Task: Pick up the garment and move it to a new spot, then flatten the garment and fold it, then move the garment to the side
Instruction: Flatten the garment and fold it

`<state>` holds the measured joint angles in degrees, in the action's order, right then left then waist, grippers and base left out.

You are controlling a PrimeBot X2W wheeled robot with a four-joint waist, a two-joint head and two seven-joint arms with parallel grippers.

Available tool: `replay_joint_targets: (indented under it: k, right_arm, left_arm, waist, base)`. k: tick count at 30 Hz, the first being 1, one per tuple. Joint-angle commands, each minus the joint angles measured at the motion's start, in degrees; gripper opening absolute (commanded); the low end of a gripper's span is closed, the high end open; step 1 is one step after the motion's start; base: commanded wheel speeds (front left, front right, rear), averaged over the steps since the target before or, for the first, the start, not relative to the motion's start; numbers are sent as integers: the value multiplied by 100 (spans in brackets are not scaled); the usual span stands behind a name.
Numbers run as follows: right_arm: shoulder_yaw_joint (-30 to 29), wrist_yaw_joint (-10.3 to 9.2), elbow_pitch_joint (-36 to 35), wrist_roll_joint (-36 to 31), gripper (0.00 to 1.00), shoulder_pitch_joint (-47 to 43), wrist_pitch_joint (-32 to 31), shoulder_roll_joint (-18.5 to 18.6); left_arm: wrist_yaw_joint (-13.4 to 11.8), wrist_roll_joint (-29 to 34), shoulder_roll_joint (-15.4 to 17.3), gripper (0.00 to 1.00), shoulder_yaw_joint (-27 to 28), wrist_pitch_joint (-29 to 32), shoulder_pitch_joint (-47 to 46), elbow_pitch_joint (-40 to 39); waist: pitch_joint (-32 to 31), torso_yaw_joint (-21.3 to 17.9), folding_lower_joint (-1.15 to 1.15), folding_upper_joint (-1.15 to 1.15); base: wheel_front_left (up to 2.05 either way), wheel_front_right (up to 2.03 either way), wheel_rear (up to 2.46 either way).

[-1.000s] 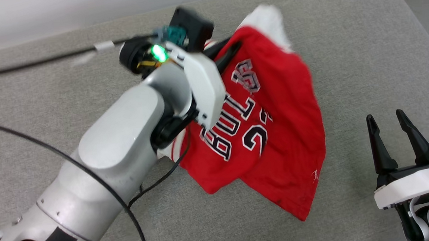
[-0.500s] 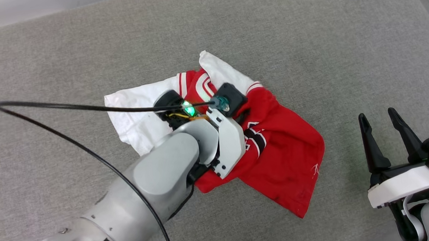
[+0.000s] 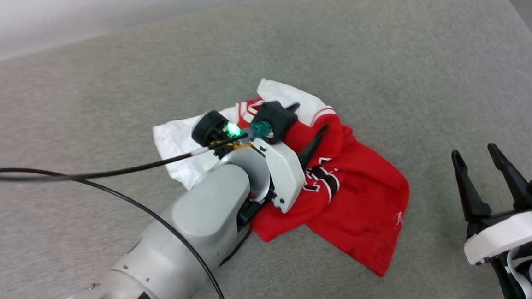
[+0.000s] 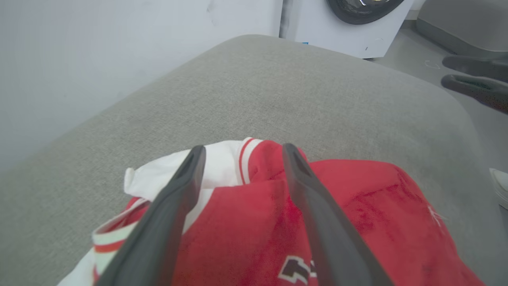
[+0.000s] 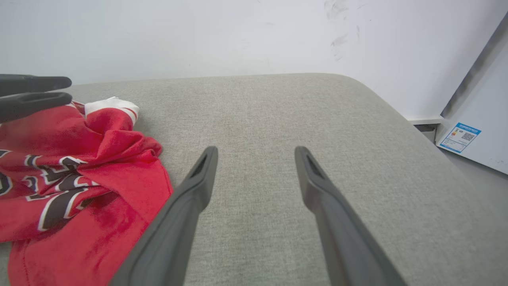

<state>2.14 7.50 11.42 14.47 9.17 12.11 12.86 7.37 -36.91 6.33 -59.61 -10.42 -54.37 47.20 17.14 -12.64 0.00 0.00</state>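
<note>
Head view: garment (image 3: 366, 208) lies crumpled on gray cushion (image 3: 105, 85), red body near, white sleeve poking out far side. Left gripper (image 3: 311, 115) low over garment's top part, jaws spread, pinching nothing. Right gripper (image 3: 474, 151) well apart at right, over bare cushion, jaws spread, empty.

Left wrist view: two dark fingers (image 4: 178, 206) wide apart, red and white cloth under them, not squeezed.

Right wrist view: jaws spread over bare cushion; garment at left, black letters showing.
</note>
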Motion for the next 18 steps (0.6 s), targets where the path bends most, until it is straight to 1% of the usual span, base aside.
replay_joint_targets:
  k: [1, 3, 5, 9, 14, 15, 16, 18]
  right_arm:
    - [-41, -2, -39, -53, 100, -111, -49, 75]
    - [-49, -2, -89, -63, 100, -164, -106, 122]
    - [-61, -2, -143, -71, 100, -233, -179, 157]
    - [-67, -2, -274, -91, 100, -352, -319, 203]
    - [-4, -2, -451, -104, 100, -484, -480, 252]
    - [1, -2, -473, -109, 100, -509, -504, 263]
    - [1, -2, -473, -109, 100, -509, -504, 263]
    - [1, -2, -531, -101, 100, -543, -550, 276]
  left_arm:
    - [-62, -62, 33, 100, 153, -220, -41, -114]
    - [-150, -108, 144, 100, 336, -358, -16, -281]
    - [-285, -146, 327, 100, 576, -441, 73, -518]
    - [-673, -45, 859, 100, 1161, -482, 374, -1247]
    - [-1151, 225, 1618, 100, 2165, -476, 1414, -2550]
    - [-1251, 289, 1720, 100, 2337, -476, 1691, -2823]
    - [-1251, 289, 1720, 100, 2337, -476, 1691, -2823]
    - [-1428, 419, 1871, 100, 2694, -478, 2268, -3319]
  waist:
    - [-308, 280, 0, 0]
    - [-470, 417, 0, 0]
    - [-623, 549, 0, 0]
    - [-861, 777, 0, 0]
    - [-995, 990, 0, 0]
    - [-1015, 1030, 0, 0]
    - [-1015, 1030, 0, 0]
    - [-1035, 1099, 0, 0]
  base:
    - [0, 0, 0]
    - [0, 0, 0]
    - [0, 0, 0]
    - [0, 0, 0]
    - [0, 0, 0]
    - [0, 0, 0]
    - [0, 0, 0]
    - [0, 0, 0]
